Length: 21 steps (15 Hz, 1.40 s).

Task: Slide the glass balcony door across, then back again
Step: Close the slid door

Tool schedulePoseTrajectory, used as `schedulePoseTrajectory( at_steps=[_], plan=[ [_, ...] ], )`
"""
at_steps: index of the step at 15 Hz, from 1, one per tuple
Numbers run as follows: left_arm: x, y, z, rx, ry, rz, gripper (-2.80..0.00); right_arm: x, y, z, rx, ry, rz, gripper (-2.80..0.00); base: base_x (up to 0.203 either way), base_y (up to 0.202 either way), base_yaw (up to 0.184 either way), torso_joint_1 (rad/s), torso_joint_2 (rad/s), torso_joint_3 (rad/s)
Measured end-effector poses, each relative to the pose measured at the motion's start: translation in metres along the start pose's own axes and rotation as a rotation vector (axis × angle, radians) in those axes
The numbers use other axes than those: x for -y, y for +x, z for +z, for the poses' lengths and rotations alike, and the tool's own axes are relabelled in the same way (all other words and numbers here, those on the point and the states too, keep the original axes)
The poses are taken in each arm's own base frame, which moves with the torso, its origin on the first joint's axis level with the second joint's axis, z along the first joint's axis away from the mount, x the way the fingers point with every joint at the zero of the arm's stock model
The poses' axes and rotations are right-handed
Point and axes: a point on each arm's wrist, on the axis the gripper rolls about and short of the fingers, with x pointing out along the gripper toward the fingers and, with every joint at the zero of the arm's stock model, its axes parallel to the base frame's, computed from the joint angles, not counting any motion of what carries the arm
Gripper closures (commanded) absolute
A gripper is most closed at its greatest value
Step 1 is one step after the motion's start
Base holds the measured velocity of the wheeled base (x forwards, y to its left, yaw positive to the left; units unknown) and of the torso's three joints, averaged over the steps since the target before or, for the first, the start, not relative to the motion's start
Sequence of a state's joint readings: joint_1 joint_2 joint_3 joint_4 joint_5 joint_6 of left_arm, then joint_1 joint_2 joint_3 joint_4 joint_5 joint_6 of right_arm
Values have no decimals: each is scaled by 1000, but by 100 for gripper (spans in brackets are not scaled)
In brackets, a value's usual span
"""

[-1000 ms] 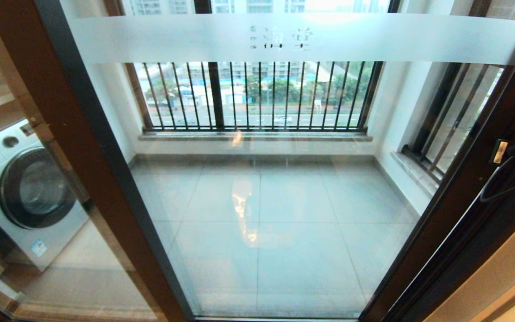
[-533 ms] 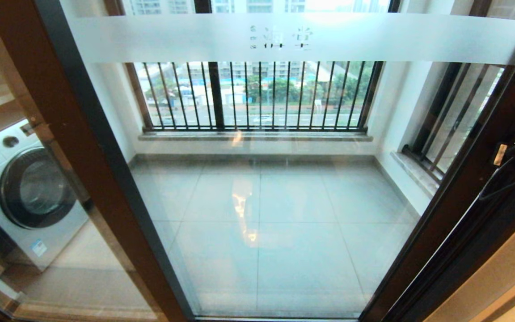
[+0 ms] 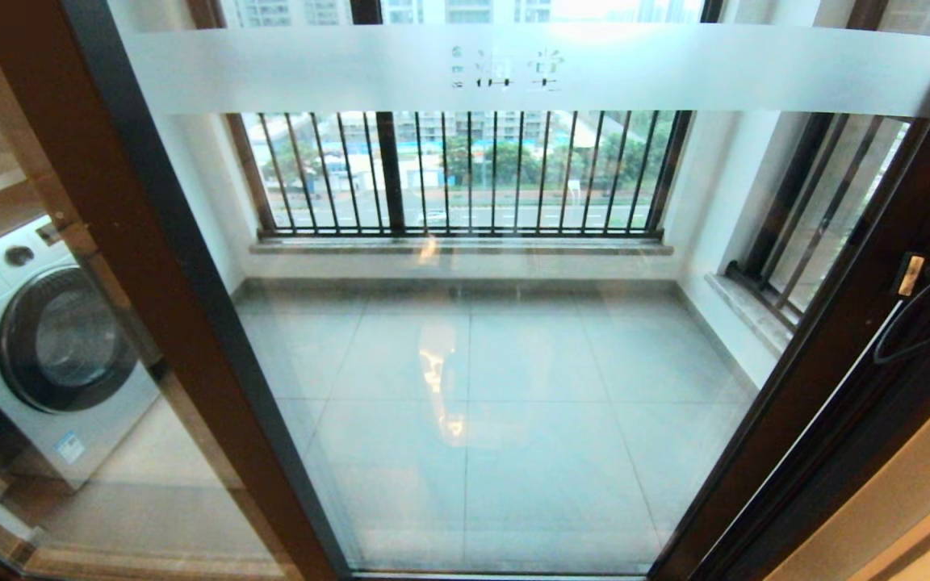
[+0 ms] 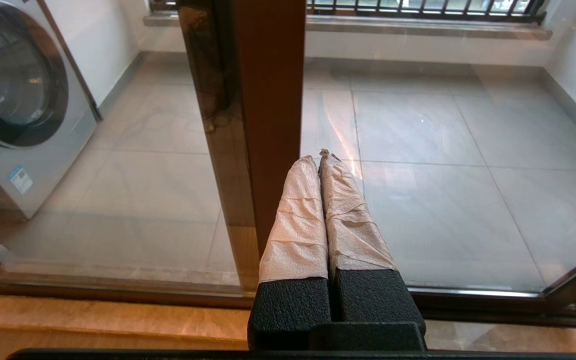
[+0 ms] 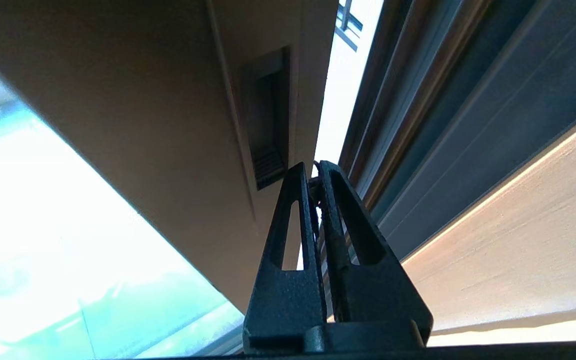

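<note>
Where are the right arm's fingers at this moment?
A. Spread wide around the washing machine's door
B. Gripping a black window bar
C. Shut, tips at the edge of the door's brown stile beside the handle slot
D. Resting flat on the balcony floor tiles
C. The right wrist view shows the right gripper closed, tips at the edge of the glass balcony door beside its dark handle slot.

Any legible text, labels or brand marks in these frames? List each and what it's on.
None can be quoted.
Glass balcony door, frosted band: Chinese characters, too faint to read.
Washing machine: blue sticker on its front, print too small to read.
Left gripper and right gripper: no markings.
</note>
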<state>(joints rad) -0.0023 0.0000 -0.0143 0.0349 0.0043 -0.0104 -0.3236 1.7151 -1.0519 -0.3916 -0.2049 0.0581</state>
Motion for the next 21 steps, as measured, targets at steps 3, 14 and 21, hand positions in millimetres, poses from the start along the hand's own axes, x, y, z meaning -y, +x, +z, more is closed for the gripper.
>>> schedulePoseTrajectory(
  at_steps=[3,14,21],
  plan=[
    [0,0,0,0,0,0,0,-1,0,0,-2,-1,25,0,0,0,0,0,0,0],
    [0,0,0,0,0,0,0,-6,4,-4,-16,-7,35,0,0,0,0,0,0,0],
    [0,0,0,0,0,-1,0,-2,14,-5,-20,-3,16,0,0,0,0,0,0,0]
  ],
)
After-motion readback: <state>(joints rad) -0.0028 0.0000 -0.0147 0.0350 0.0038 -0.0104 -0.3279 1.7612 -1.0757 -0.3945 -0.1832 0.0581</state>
